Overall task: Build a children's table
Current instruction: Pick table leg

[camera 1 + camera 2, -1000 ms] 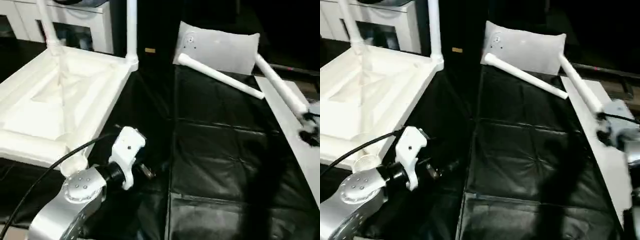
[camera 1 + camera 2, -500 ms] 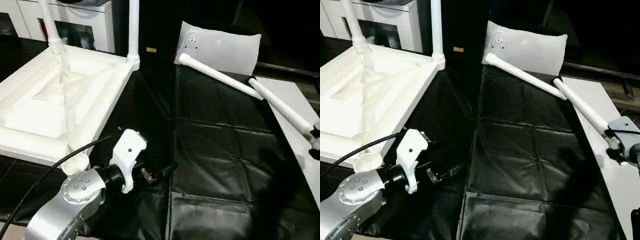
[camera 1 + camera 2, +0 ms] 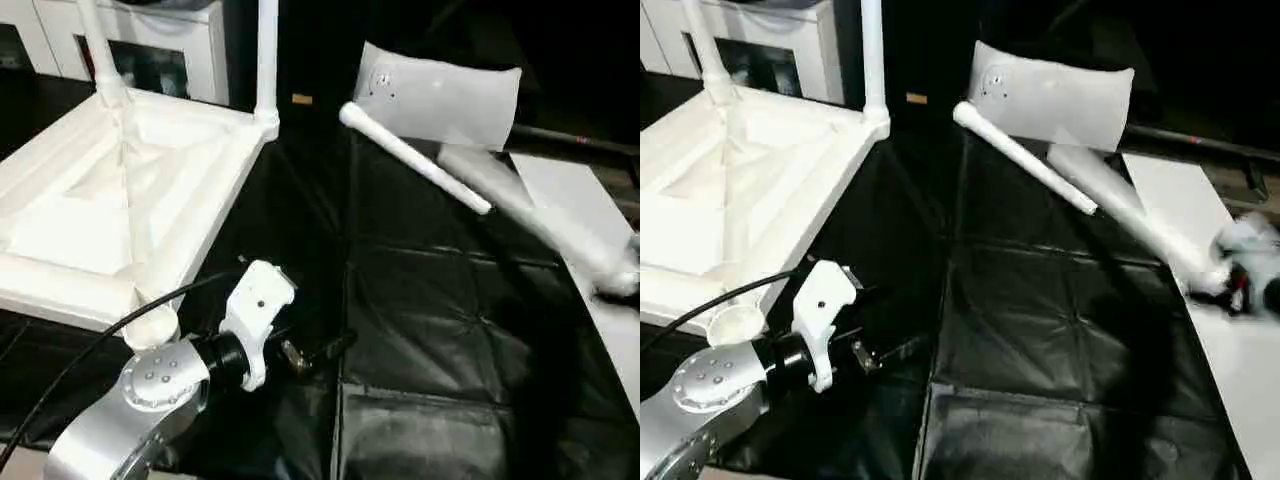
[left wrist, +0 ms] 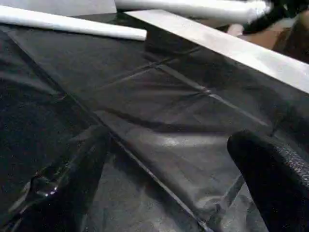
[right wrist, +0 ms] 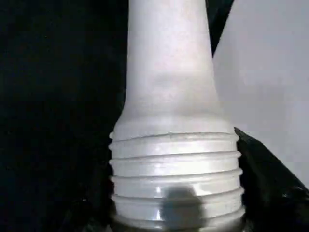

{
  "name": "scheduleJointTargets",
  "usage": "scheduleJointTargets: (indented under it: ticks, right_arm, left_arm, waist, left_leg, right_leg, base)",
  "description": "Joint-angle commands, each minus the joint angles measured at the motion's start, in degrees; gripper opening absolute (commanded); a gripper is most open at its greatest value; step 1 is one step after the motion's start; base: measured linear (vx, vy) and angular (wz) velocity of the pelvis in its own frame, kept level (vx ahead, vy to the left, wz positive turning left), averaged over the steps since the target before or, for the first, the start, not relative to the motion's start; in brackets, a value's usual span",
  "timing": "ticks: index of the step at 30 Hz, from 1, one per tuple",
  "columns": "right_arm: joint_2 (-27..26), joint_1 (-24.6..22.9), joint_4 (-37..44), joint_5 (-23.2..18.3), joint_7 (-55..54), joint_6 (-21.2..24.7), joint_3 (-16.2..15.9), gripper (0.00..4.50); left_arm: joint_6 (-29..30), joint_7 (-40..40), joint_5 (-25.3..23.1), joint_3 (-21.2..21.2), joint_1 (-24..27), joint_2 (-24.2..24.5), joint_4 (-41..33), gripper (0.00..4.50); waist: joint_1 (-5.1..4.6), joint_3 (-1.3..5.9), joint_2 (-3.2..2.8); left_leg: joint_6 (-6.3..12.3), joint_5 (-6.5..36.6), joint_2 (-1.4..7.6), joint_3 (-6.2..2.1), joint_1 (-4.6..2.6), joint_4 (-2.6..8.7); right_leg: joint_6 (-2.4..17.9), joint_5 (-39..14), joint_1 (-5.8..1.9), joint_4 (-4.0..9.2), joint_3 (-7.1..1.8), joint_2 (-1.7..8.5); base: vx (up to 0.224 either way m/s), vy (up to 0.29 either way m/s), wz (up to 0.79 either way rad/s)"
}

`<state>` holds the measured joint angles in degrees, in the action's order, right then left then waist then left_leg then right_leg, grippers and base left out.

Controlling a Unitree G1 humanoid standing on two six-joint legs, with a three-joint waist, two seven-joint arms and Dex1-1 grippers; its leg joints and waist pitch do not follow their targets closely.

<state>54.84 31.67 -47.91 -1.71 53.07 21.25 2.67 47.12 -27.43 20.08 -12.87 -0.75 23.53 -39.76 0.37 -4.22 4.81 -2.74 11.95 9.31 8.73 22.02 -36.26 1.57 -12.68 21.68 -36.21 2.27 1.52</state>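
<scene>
Swung partly off the white slab point(image 3: 1055, 95) since a moment ago: third leg point(image 3: 1140, 220), pinched at its threaded end by the right pincer point(image 3: 1230, 285), now angled across the black mat point(image 3: 440, 320) rather than along the slab's edge, so likely headed for an empty corner socket point(image 3: 737, 322). Upturned children's table point(image 3: 110, 200) at far left with two legs point(image 3: 266, 60) already upright; fourth leg point(image 3: 415, 158) loose just beside the carried one. Left pincer point(image 3: 320, 352) low over the mat near the table's corner, spread wide and empty, forearm level.
</scene>
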Motion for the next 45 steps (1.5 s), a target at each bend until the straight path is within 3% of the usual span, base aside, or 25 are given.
scheduleJointTargets:
  ticks: [1,3,5,9,11,14,21,27,34,41,45]
  right_arm:
    - [1.78,0.88,1.88,-1.99,-0.77,1.70,3.29,2.77]
    - [1.82,0.50,1.89,-1.71,-2.05,0.95,3.50,2.77]
    - [1.43,-2.33,1.92,1.21,-6.22,-1.91,1.71,2.77]
    - [0.24,-6.69,4.63,3.74,-7.78,-2.35,-0.70,2.77]
    - [-1.47,-6.95,4.90,4.57,-11.74,-0.63,-0.41,2.77]
    - [-2.48,-6.12,2.46,6.09,-16.68,-1.94,-0.65,2.77]
    - [-2.72,-6.99,2.15,6.98,-17.35,-3.17,-1.69,2.77]
    - [-1.59,-11.81,5.92,11.42,-11.85,-3.84,-8.05,2.77]
    - [-3.27,-15.18,16.99,9.08,-9.75,0.32,-8.44,2.77]
    - [-4.36,-17.63,31.43,7.78,-7.20,6.45,-8.93,2.77]
    - [-6.49,-18.96,40.46,7.50,-6.86,10.39,-10.82,2.77]
  left_arm:
    - [0.17,-0.59,0.44,-0.68,-0.71,-0.17,-0.44,4.50]
    - [0.05,-0.64,0.41,-0.85,-0.84,-0.17,-0.32,4.50]
    - [-0.54,-0.79,0.12,-1.30,-1.20,-0.12,0.46,4.50]
    - [-0.91,-0.64,-0.10,-1.45,-1.46,-0.01,1.23,4.50]
    - [-1.12,-0.57,-0.06,-1.47,-1.57,-0.02,1.51,4.50]
    - [-1.20,-0.55,0.01,-1.57,-1.63,0.00,1.63,4.50]
    - [-1.54,-0.70,-0.07,-1.65,-1.01,0.50,1.58,4.50]
    - [-1.86,-0.88,-0.04,-2.21,-0.85,0.70,1.86,4.50]
    - [-2.23,-0.73,-0.15,-2.29,-1.19,0.63,2.19,4.50]
    - [-2.23,-0.51,-0.08,-2.18,-1.12,0.79,2.18,4.50]
    - [-2.33,-0.47,-0.15,-2.11,-1.03,0.88,2.26,4.50]
  waist:
    - [0.29,3.03,0.66]
    - [0.33,3.03,0.71]
    - [0.46,3.09,0.49]
    - [0.85,3.19,0.58]
    - [0.82,3.30,0.67]
    - [0.47,3.38,0.73]
    - [0.39,3.64,0.66]
    - [0.63,3.54,0.60]
    - [0.20,3.35,0.62]
    - [0.19,3.43,0.33]
    - [0.34,3.37,0.11]
  left_leg:
    - [5.66,6.35,3.95,-0.66,-0.70,3.92]
    - [5.61,6.23,3.94,-0.62,-0.69,3.90]
    - [5.23,6.64,3.95,-0.56,-0.78,3.87]
    - [4.49,7.11,3.87,-0.50,-0.79,3.88]
    - [4.49,6.82,3.78,-0.52,-0.61,3.92]
    - [3.85,6.39,3.69,-0.55,-0.57,3.94]
    - [3.94,6.12,3.65,-0.29,-0.47,3.74]
    - [4.57,6.45,3.87,-0.29,-0.49,3.82]
    - [3.18,9.59,3.95,-0.58,-0.63,4.09]
    - [3.34,8.32,4.10,-0.64,-0.76,4.15]
    - [3.28,7.41,4.26,-0.80,-0.78,4.39]
  right_leg:
    - [12.84,-11.14,-2.20,5.03,-2.75,5.70]
    - [13.06,-11.06,-2.16,5.04,-2.72,5.77]
    - [13.12,-11.76,-2.03,5.19,-2.71,5.84]
    - [12.29,-12.68,-2.16,5.31,-2.76,5.75]
    - [12.00,-12.61,-2.21,5.26,-2.73,5.73]
    - [11.39,-12.94,-2.17,5.11,-2.69,5.70]
    - [10.75,-11.32,-2.29,4.92,-2.73,5.57]
    - [11.04,-11.49,-2.30,5.07,-2.82,5.67]
    - [8.69,-17.97,-2.03,5.56,-2.83,5.77]
    - [9.48,-15.09,-1.93,5.27,-2.96,5.83]
    - [9.28,-13.70,-1.96,5.08,-3.05,5.88]
  base:
    - [0.000,0.000,0.00]
    - [0.000,0.000,0.00]
    - [0.000,0.000,0.00]
    - [0.000,0.000,0.00]
    - [0.000,0.000,0.00]
    - [0.000,0.000,0.00]
    - [0.000,0.000,0.00]
    - [0.000,0.000,0.00]
    - [0.000,0.000,0.00]
    - [0.000,0.000,0.00]
    - [0.000,0.000,0.00]
